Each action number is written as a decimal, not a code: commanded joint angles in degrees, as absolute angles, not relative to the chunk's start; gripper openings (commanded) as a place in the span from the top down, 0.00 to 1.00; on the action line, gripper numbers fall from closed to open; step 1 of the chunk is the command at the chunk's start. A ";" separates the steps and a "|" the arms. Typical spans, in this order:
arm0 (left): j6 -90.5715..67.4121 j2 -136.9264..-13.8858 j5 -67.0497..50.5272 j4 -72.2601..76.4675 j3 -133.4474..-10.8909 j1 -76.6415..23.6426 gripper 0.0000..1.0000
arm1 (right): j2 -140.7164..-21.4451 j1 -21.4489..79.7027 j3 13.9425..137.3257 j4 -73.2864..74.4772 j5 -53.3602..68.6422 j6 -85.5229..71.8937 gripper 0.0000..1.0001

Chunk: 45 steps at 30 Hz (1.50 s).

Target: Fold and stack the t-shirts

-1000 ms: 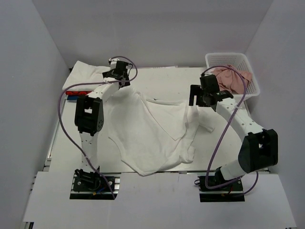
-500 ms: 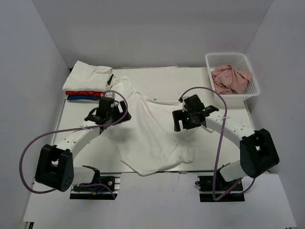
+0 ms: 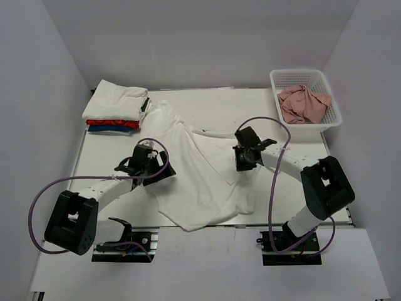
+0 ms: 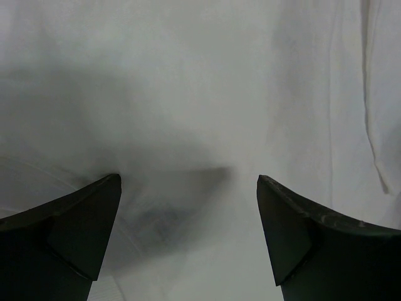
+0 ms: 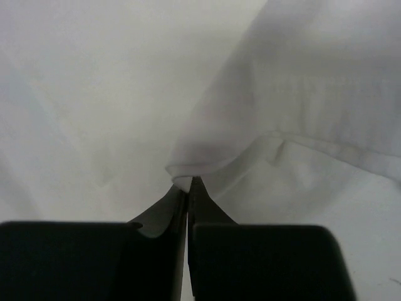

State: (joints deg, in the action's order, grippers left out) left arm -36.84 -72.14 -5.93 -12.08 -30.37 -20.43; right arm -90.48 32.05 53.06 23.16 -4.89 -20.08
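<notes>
At table (image 3: 219, 103) centre, white t-shirt (image 3: 200, 182) lies spread. Right wrist view alone shows right gripper (image 5: 188, 185) pinched tight on its fold; left gripper (image 4: 188, 188) gapes wide, empty, over cloth.

— Where's the large white cloth t-shirt (image 3: 200, 182)?
— In the middle, before and right of the stack of folded cloth t-shirts (image 3: 113, 103) at far left.
— And the white plastic basket (image 3: 297, 75)?
— Far right, crumpled pink cloth (image 3: 304, 103) inside.

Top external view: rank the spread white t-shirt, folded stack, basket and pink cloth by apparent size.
1. spread white t-shirt, clearly largest.
2. basket and folded stack, too alike to separate.
3. pink cloth, smallest, lying inside the basket.
</notes>
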 commanded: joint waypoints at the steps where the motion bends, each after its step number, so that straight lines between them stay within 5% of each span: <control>1: -38.23 -73.12 -1.33 -14.32 -29.79 -20.57 0.00 | -90.62 32.34 57.73 20.56 -7.91 -22.76 1.00; 9: -38.23 -80.51 3.60 -20.47 -32.78 -20.57 0.00 | -91.67 30.68 67.15 17.40 -8.53 -28.39 1.00; 19: -38.85 -86.65 8.70 -25.84 -37.00 -20.57 0.00 | -115.81 17.25 103.76 21.97 -21.35 -41.74 1.00; 22: -38.24 -87.19 8.70 -25.84 -37.53 -20.57 0.00 | -119.17 13.28 104.42 11.45 -20.49 -39.39 1.00; 26: -36.91 -87.19 8.70 -25.31 -38.85 -20.57 0.00 | -120.41 9.67 104.33 4.67 -11.18 -33.85 0.67; 27: -36.91 -87.19 9.40 -25.31 -40.24 -20.57 0.00 | -120.50 9.06 105.54 4.66 -9.60 -29.05 0.49; 28: -36.13 -87.19 9.40 -25.31 -40.86 -20.57 0.00 | -120.50 8.97 106.34 6.05 -7.93 -27.53 0.21; 30: -35.34 -87.19 11.42 -25.31 -43.14 -20.57 0.00 | -119.28 9.49 107.40 8.26 -2.92 -21.58 0.10; 40: -32.52 -102.02 25.46 -31.28 -60.97 -19.42 0.00 | -95.55 12.04 74.40 15.72 -8.51 -18.71 0.10; 45: -27.00 -116.50 27.51 -32.52 -77.32 -18.20 0.00 | -90.80 13.71 68.39 25.21 -11.77 -19.07 0.10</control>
